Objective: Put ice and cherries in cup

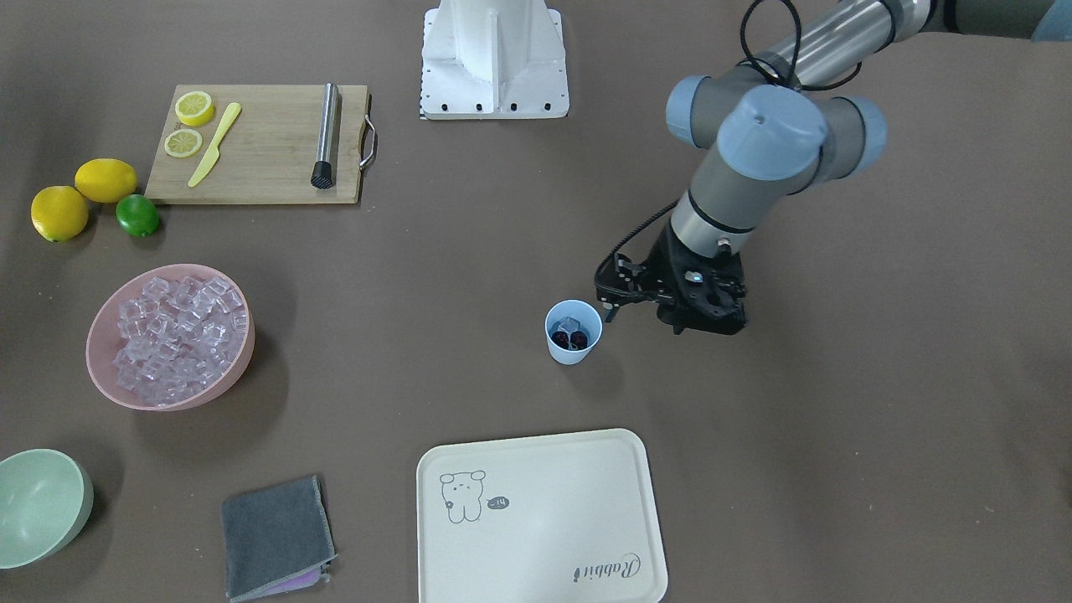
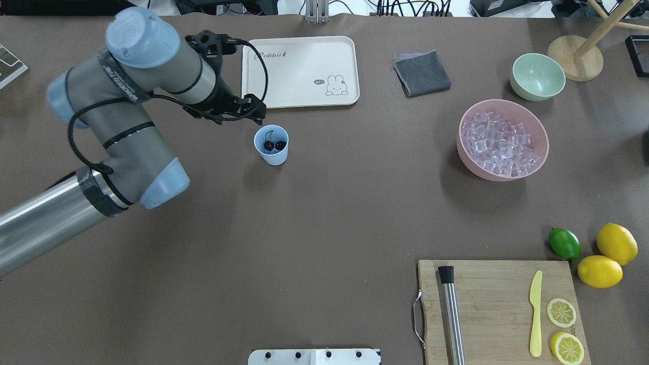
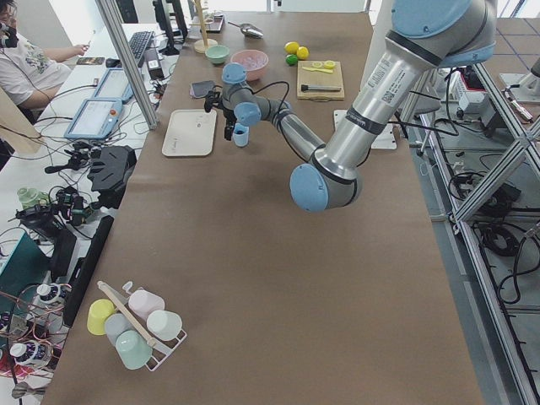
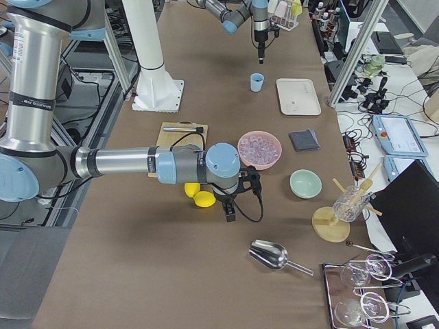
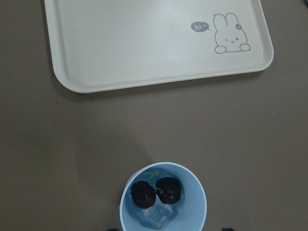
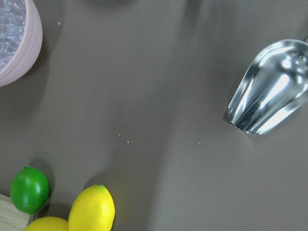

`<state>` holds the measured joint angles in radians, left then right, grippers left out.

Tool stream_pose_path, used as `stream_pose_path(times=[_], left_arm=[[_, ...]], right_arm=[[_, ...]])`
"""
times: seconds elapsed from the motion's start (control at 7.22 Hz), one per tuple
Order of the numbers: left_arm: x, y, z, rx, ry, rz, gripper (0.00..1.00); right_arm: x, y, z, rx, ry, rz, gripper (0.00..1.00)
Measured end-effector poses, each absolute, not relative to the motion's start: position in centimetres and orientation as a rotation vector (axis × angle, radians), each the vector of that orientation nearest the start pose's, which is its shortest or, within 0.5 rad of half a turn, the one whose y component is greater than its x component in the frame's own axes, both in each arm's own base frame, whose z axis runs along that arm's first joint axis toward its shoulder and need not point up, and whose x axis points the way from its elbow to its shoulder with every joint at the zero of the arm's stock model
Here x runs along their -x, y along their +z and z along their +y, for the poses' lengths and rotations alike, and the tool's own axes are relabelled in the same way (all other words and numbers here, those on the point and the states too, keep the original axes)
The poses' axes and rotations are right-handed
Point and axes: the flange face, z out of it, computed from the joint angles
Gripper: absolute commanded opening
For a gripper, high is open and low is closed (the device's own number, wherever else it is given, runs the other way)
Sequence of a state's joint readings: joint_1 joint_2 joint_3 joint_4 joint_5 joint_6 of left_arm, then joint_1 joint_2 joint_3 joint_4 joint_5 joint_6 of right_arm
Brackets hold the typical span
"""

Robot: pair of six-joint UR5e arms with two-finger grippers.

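The light-blue cup (image 2: 271, 144) stands on the brown table just in front of the cream tray. In the left wrist view the cup (image 5: 163, 204) holds the pair of dark cherries (image 5: 156, 191) and one clear ice cube (image 5: 154, 216). My left gripper (image 2: 256, 115) hovers just above the cup (image 1: 574, 332), open and empty. More ice (image 2: 499, 142) fills the pink bowl (image 2: 474, 165) far off on the right side. My right gripper (image 4: 230, 216) shows only in the exterior right view, near the lemons; I cannot tell whether it is open or shut.
A cream tray (image 2: 299, 71) lies just beyond the cup. A grey cloth (image 2: 422, 73) and a pale green bowl (image 2: 537, 76) sit at the back right. A cutting board (image 2: 497, 304), lemons and a lime (image 2: 564, 242) are at the near right. A metal scoop (image 6: 267, 96) lies under the right wrist.
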<state>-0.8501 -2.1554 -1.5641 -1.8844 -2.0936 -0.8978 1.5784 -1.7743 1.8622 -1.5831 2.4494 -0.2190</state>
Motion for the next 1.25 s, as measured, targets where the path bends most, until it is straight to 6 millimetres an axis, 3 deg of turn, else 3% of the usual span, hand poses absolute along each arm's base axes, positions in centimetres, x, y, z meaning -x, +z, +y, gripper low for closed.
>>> stream_pose_path(times=[0.28,0.55,0.69,0.83,0.97,1.25], left_arm=[[-26.0,38.3,-60.8,-0.241,0.185,0.931,0.97],[-12.0,47.1,-59.7,-0.236,0.189,0.964,0.98],[-7.4,50.1,-58.5,-0.243,0.173,0.965,0.98],[-4.5,52.6,-57.1,-0.239,0.160,0.958,0.98],[-3.0,54.3,-56.0,-0.232,0.151,0.954,0.98],[-1.7,55.1,-55.6,-0.234,0.131,0.945,0.98]], right_arm=[[-6.0,59.8,-41.1,-0.174,-0.232,-0.867,0.98],[-5.9,59.6,-41.4,-0.177,-0.235,-0.869,0.98],[-5.9,59.6,-41.4,-0.177,-0.236,-0.868,0.98],[-5.9,59.5,-41.2,-0.179,-0.239,-0.869,0.99],[-5.9,59.5,-41.1,-0.180,-0.241,-0.869,0.99],[-5.8,59.5,-41.0,-0.179,-0.245,-0.863,0.99]])
